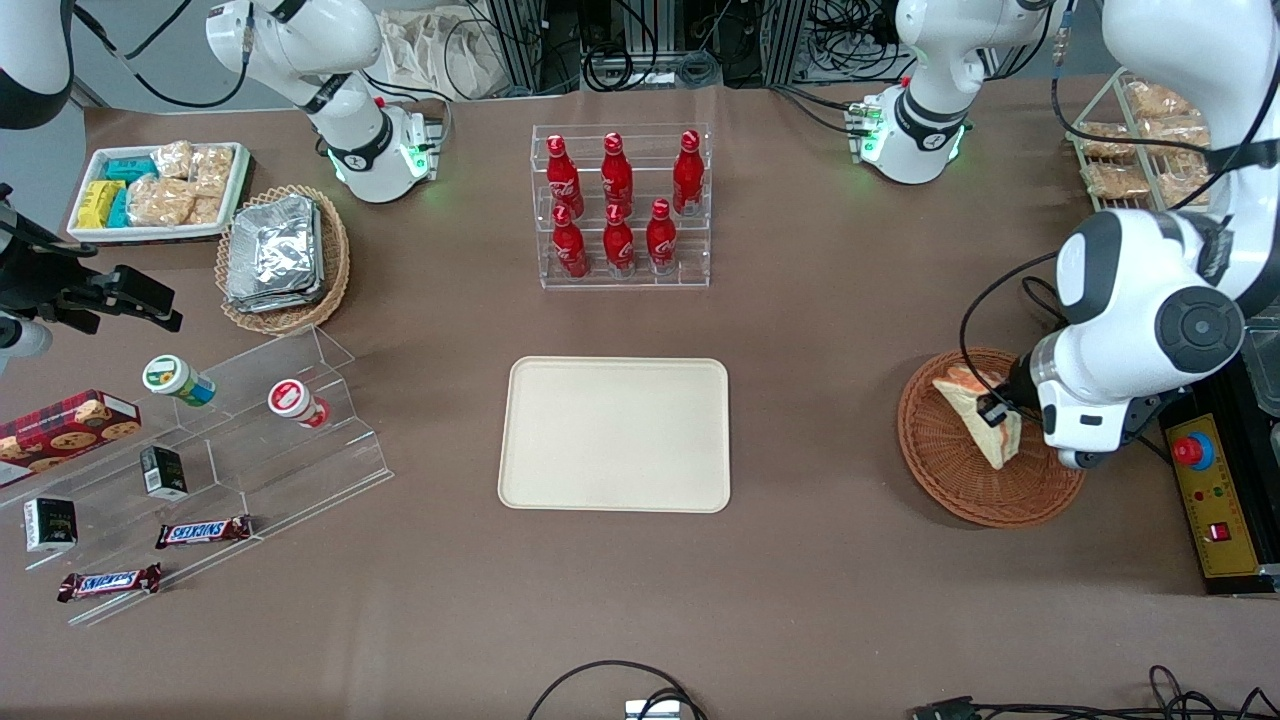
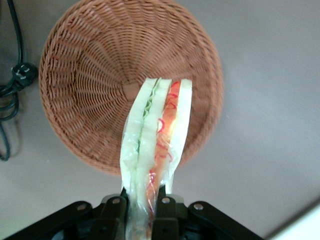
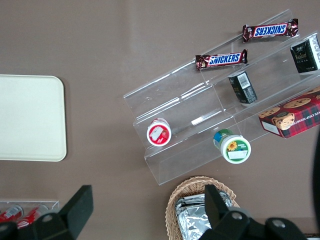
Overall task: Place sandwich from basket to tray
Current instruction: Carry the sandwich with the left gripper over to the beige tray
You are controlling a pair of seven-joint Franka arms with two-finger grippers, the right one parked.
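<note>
Left arm's gripper (image 2: 142, 207) over the round reddish-brown wicker basket (image 1: 950, 480), jaws clamped on the triangular white-bread sandwich (image 1: 985, 420) in clear wrap. Sandwich hangs above the basket's bowl, filling edge showing. Flat cream rectangular tray (image 1: 615, 435) sits well apart on the brown worktop (image 1: 820, 330), bare.

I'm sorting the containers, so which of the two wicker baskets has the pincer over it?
The reddish-brown basket toward the working arm's end. The pincer above it is shut on the sandwich. The lighter tan basket holds foil packs.
</note>
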